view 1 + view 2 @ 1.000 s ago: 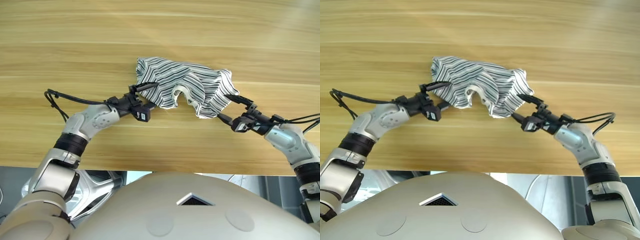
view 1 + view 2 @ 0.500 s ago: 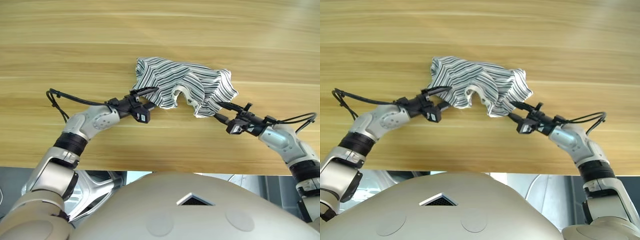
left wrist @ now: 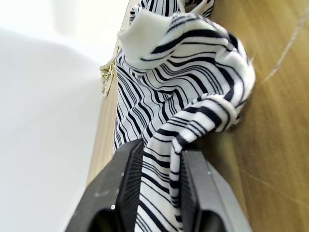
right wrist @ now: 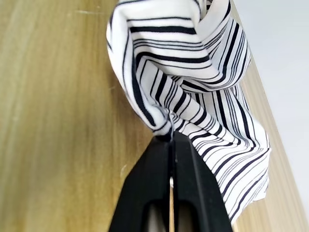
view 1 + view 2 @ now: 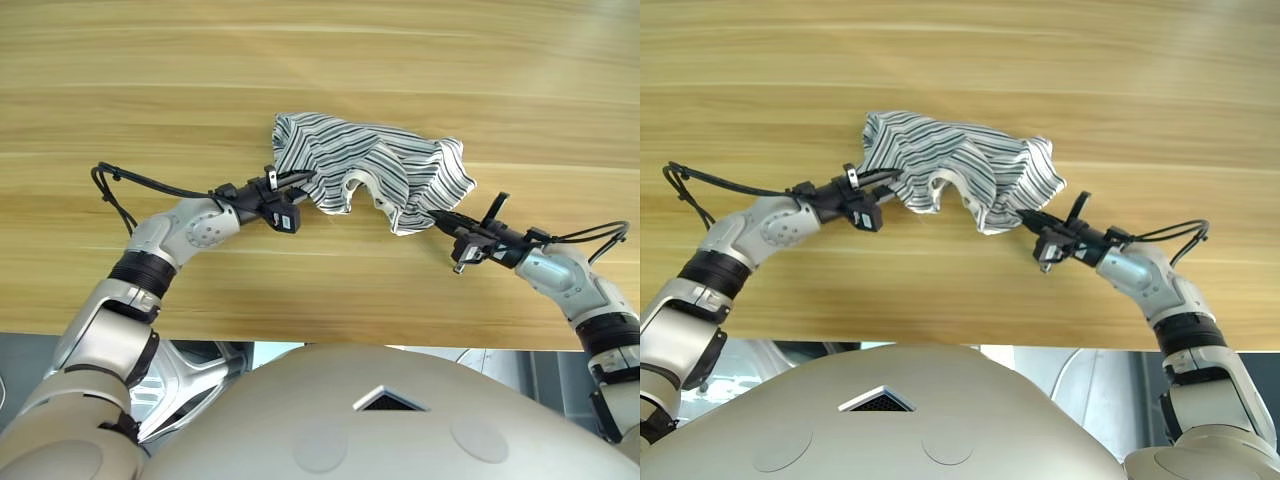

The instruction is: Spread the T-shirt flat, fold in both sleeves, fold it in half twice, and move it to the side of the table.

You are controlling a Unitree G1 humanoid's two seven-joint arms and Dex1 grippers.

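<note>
The black-and-white striped T-shirt lies crumpled in a heap near the middle of the wooden table. My left gripper is at the heap's left edge; in the left wrist view a fold of the T-shirt runs between its fingers, which are shut on it. At the heap's near right corner, my right gripper is shut on the cloth's edge. The right wrist view shows the T-shirt pinched at the tips of the right gripper.
Bare wood stretches far beyond and to both sides of the heap. The table's front edge runs just below both forearms. Loose black cables loop off each wrist.
My right gripper moved in to the shirt's near right corner, turned at the wrist and went from open to shut on the cloth. The left gripper pushed slightly farther into the left edge.
</note>
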